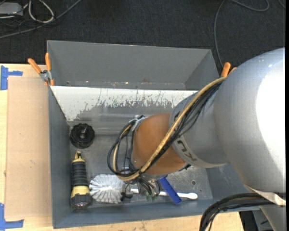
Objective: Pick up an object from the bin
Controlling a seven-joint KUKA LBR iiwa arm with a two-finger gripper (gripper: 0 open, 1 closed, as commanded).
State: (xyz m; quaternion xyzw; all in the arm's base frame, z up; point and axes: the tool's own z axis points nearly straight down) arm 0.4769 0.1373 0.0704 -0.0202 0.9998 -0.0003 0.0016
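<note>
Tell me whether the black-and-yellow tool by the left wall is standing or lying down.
Lying down: the black-and-yellow tool stretches full length along the bin floor, beside the white brush.

The thing right under my gripper (142,189) is a white brush (105,187), lying flat on the bin floor (58,177) close to the front wall. Its head is a round fan of white bristles, splayed out toward the left of the view. The rest of it runs under my wrist, so I can't see how the handle joins up. On the other side a flat blue bar (171,191) sticks out at a slant. A thin white rod (187,195) with a rounded tip lies just beside it. Can't tell if those two belong to the brush.
</note>
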